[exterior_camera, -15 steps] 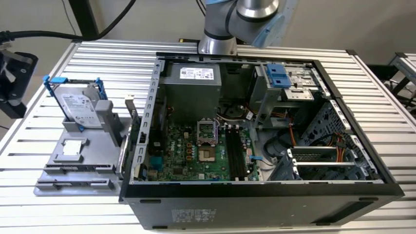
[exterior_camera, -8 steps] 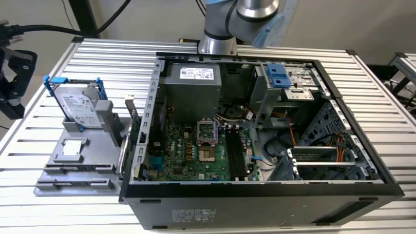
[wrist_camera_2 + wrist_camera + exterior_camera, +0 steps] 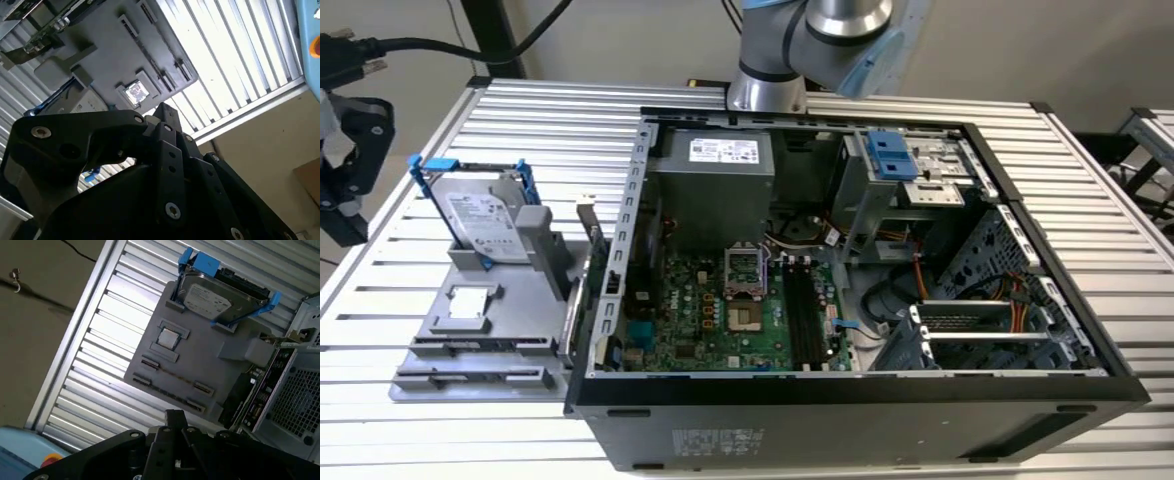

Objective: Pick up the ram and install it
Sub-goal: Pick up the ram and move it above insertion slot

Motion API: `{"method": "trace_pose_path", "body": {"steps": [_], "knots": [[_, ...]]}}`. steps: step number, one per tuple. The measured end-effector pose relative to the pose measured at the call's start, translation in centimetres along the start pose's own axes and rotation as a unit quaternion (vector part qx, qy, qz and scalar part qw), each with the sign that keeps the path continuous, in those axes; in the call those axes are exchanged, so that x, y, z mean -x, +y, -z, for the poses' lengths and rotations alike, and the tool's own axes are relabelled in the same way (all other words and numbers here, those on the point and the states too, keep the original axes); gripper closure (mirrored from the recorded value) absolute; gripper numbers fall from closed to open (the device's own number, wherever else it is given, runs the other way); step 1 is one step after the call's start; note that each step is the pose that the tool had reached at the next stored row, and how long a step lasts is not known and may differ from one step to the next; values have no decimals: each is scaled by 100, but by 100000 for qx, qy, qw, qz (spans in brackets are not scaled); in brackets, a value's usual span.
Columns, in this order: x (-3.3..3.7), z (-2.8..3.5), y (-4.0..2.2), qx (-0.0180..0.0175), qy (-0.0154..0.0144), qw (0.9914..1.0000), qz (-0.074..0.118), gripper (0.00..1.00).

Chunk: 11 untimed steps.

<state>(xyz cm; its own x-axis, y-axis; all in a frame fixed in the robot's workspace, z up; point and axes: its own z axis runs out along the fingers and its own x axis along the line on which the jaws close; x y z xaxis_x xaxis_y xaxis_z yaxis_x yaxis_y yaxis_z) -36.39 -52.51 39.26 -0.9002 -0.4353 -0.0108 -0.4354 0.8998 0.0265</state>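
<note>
The ram (image 3: 172, 376) shows as a thin dark strip standing on edge between two clips of the grey holder tray (image 3: 200, 355). In the exterior view the ram (image 3: 478, 348) is a dark line near the tray's (image 3: 494, 320) front, on the exterior view's left of the open computer case (image 3: 854, 390). My gripper (image 3: 347, 170) hangs at the exterior view's left edge, above the table and well apart from the tray. In both wrist views its black body (image 3: 175, 416) (image 3: 163, 108) points toward the tray from a distance. Black memory slots (image 3: 803, 320) lie on the motherboard (image 3: 707, 315).
A silver hard drive (image 3: 487, 220) with blue rails stands at the back of the tray. A green card (image 3: 582, 290) stands upright between tray and case wall. The slatted metal table (image 3: 374, 330) ends just beyond the tray. The arm's base (image 3: 767, 92) stands behind the case.
</note>
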Motion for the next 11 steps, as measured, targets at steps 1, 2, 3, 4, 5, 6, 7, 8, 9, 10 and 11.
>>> {"method": "trace_pose_path", "body": {"steps": [1, 2, 3, 4, 5, 6, 7, 8, 9, 10, 11], "knots": [[0, 0, 0, -14, 40, 99996, 932, 100], [0, 0, 0, -25, 75, 99983, 1850, 100], [0, 0, 0, -36, 108, 99962, 2754, 100], [0, 0, 0, -46, 142, 99932, 3677, 100], [0, 0, 0, -53, 172, 99898, 4521, 100], [0, 0, 0, -63, 206, 99851, 5451, 100], [0, 0, 0, -69, 239, 99797, 6368, 100], [0, 0, 0, -76, 267, 99735, 7270, 100], [0, 0, 0, -84, 301, 99664, 8190, 100], [0, 0, 0, -91, 337, 99581, 9141, 100], [0, 0, 0, -96, 364, 99492, 10065, 100]]}}
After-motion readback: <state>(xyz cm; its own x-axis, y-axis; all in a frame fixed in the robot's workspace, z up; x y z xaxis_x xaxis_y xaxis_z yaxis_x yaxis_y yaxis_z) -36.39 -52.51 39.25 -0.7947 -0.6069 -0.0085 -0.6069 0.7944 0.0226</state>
